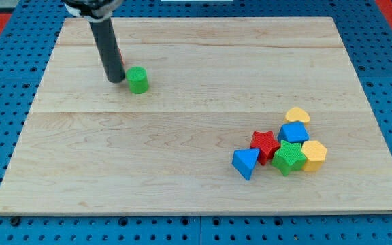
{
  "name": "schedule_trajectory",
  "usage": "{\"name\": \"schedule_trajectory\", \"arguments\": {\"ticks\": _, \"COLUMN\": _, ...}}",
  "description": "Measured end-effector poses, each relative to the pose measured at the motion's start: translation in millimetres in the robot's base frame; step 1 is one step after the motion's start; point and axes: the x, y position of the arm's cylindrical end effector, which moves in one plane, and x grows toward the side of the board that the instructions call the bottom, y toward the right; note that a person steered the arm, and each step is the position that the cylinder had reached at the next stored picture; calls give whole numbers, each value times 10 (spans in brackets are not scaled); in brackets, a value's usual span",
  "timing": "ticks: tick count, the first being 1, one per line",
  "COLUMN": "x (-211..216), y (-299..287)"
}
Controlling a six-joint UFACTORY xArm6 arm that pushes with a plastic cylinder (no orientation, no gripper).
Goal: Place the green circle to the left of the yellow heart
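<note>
One green circle sits in the upper-left part of the surface, close to a red piece mostly hidden behind my rod. It's a short round cylinder, flat face up, so no long axis and no heading to worry about; it should push the same from any side.

My tip is just beside it on the view's left, touching or nearly so; can't resolve a gap. No hand on this rig, just the rod, so nothing to open or close and nothing held.

Key relation: circle lies to the view's right of the tip, and the yellow heart is far off toward the view's right and lower down. So the tip is already roughly behind the circle for the push, though I'd judge the line needs a downward component too.

Target spot, left of the heart, looks free. The blue block, red star, green star, yellow hexagon and blue triangle cluster just below the heart. Risk: coming in too low clips the red star.
</note>
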Motion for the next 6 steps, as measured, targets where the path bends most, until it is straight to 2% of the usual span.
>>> {"name": "schedule_trajectory", "arguments": {"ticks": 1, "x": 416, "y": 1202}}
{"name": "schedule_trajectory", "arguments": {"ticks": 2, "x": 174, "y": 641}}
{"name": "schedule_trajectory", "arguments": {"ticks": 4, "x": -41, "y": 1244}}
{"name": "schedule_trajectory", "arguments": {"ticks": 5, "x": 160, "y": 1878}}
{"name": "schedule_trajectory", "arguments": {"ticks": 6, "x": 683, "y": 2232}}
